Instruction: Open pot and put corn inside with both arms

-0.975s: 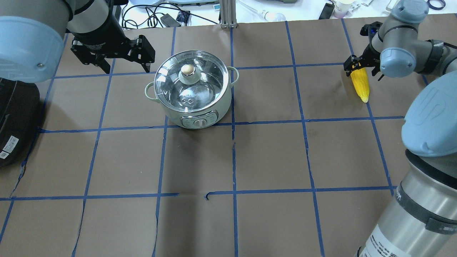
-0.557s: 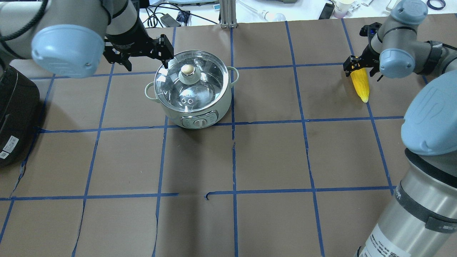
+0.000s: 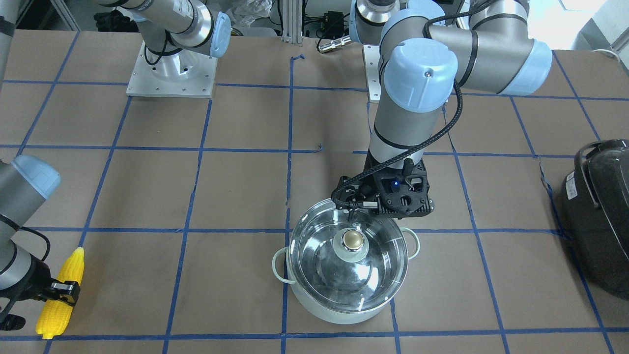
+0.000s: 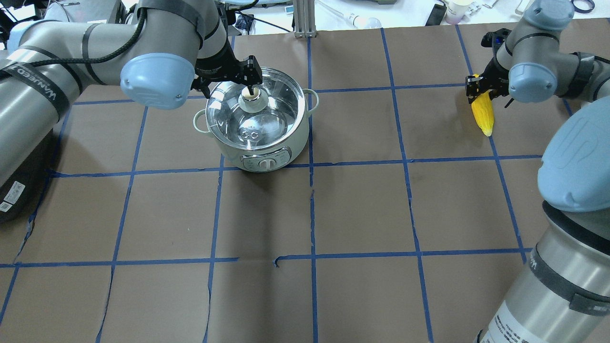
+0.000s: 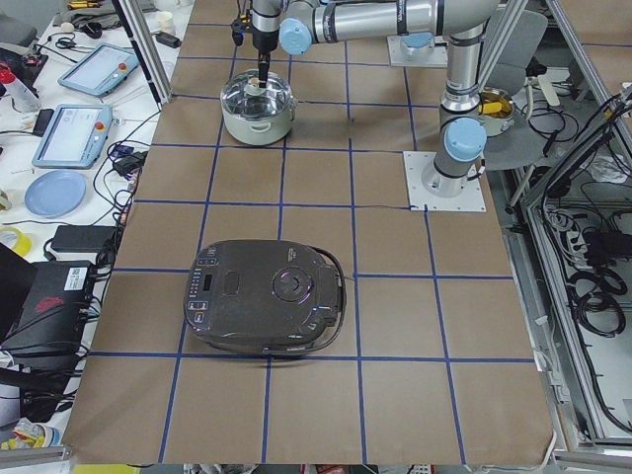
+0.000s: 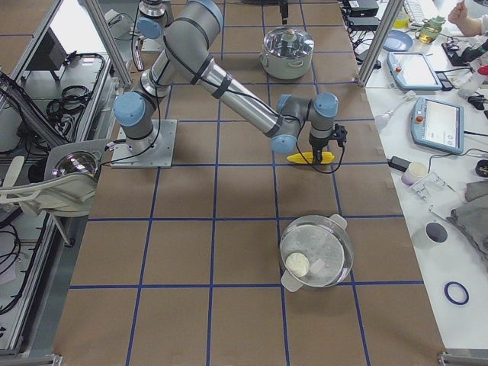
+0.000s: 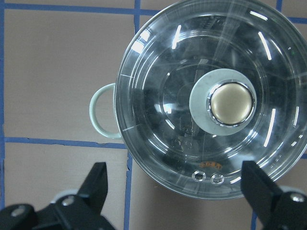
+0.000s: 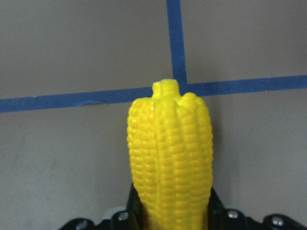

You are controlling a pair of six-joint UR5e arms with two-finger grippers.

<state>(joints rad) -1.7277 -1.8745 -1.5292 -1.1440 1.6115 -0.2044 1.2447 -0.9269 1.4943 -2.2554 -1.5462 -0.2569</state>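
The mint-white pot (image 4: 267, 145) stands at the far left-centre, its glass lid (image 4: 274, 114) on and the metallic knob (image 7: 231, 104) on top. My left gripper (image 4: 226, 80) is open and hovers above the lid's robot-side edge, its fingers (image 7: 98, 184) spread wide and the knob just beyond them. It also shows in the front view (image 3: 393, 206). The yellow corn (image 4: 483, 114) lies at the far right. My right gripper (image 4: 478, 89) is shut on its middle, and the corn (image 8: 170, 158) fills the right wrist view. The front view shows the corn (image 3: 61, 300) too.
A dark rice cooker (image 3: 599, 221) sits at the table's left end, also seen in the exterior left view (image 5: 267, 296). A second, open steel pot (image 6: 316, 252) stands near the right end. The arms' base plates (image 3: 169, 73) are on the robot side.
My left arm has swung right, from beside the pot to above its lid. My right gripper's fingers have closed in on the corn's middle.
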